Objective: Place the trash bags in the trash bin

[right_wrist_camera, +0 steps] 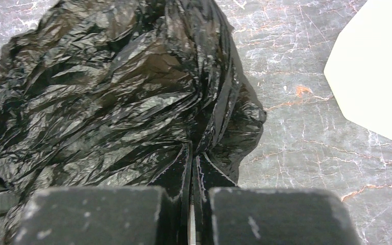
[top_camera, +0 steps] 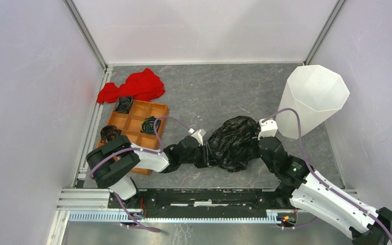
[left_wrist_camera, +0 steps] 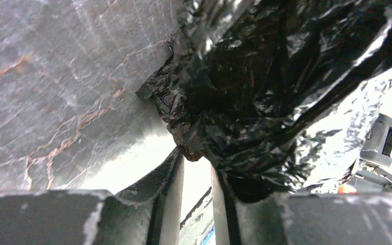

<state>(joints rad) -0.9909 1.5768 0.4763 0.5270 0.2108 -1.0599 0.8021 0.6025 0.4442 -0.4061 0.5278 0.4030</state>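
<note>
The black trash bag is a crumpled glossy bundle in the middle of the grey table, between both arms. My left gripper is closing on its left side. In the left wrist view the fingers stand a narrow gap apart, and the gripper is closing on a fold of the bag at its tips. My right gripper grips the bag's right side. In the right wrist view the gripper is closed on the film. The white faceted trash bin stands at the back right, its mouth tilted toward the camera. It also shows in the right wrist view.
An orange compartment tray sits at the left with black rolls in some cells. A red cloth lies behind the tray. White walls close in the table on three sides.
</note>
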